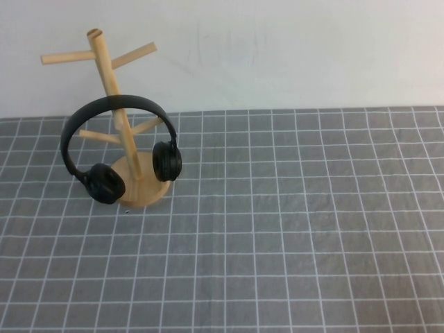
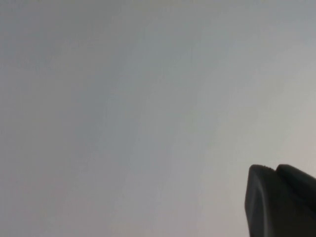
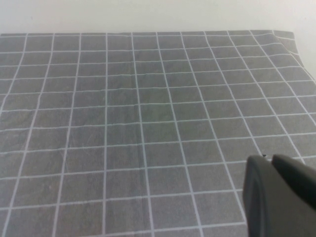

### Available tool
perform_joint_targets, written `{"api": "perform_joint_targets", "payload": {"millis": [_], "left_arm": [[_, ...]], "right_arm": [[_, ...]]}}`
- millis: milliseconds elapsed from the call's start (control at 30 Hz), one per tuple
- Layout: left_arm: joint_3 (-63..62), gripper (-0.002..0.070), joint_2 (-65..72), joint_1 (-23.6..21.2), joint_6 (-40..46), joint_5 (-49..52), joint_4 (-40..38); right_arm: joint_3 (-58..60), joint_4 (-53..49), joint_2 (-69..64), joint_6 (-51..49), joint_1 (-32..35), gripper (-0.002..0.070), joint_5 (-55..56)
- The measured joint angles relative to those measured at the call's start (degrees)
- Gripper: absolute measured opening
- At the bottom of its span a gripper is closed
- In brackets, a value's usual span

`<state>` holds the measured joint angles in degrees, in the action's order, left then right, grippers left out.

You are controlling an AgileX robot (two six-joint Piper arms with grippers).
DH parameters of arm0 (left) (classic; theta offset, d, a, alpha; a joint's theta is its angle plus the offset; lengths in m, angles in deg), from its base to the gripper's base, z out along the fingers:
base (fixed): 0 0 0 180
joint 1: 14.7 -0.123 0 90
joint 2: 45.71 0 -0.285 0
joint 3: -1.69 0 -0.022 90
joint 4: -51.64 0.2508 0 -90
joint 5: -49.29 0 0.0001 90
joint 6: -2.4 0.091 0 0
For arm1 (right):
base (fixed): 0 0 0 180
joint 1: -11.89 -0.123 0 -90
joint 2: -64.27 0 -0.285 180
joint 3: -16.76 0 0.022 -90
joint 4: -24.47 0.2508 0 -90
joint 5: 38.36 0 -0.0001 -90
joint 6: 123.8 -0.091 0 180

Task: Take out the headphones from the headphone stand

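The black headphones (image 1: 105, 182) hang on the light wooden headphone stand (image 1: 103, 55) at the far left of the table in the high view. Their headband (image 1: 132, 101) loops over the slanted pole above the lower pegs, and the two earcups hang down by the round base (image 1: 150, 195). Neither arm shows in the high view. My left gripper (image 2: 274, 170) is shut and empty, with only a plain pale surface behind it. My right gripper (image 3: 270, 159) is shut and empty above the grey checked cloth, away from the headphones.
A grey cloth with a white grid (image 1: 291, 229) covers the table and also shows in the right wrist view (image 3: 138, 123). A white wall (image 1: 277, 48) rises behind the table's far edge. The cloth's far corner (image 3: 289, 39) shows in the right wrist view.
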<state>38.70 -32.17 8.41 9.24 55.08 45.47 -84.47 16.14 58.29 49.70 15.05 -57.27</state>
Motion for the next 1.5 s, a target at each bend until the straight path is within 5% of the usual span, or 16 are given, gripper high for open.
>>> {"api": "perform_joint_targets", "payload": {"millis": [267,567,933,1067,1300,1500], "left_arm": [[-2.34,-0.0004,2.25,0.00,1.65,5.23,1.96],[-3.29,-0.0004,10.18,0.00,-0.37,22.45,6.62],[-3.78,0.0003,32.14,-0.09,-1.36,27.93,28.37],[-3.78,0.0117,39.22,-0.09,-8.29,25.16,33.58],[-3.78,0.0526,53.55,-0.09,-21.02,21.82,51.37],[-3.78,0.0577,62.49,-0.09,-41.62,18.55,72.01]], "right_arm": [[0.00,0.00,0.00,0.00,0.00,-0.0006,0.00],[0.00,0.00,0.00,0.00,0.00,-0.0006,0.00],[0.00,0.00,0.00,0.00,0.00,-0.0006,0.00],[0.00,0.00,0.00,0.00,0.00,-0.0006,0.00],[0.00,0.00,0.00,0.00,0.00,-0.0006,0.00],[0.00,0.00,0.00,0.00,0.00,-0.0006,0.00]]}}
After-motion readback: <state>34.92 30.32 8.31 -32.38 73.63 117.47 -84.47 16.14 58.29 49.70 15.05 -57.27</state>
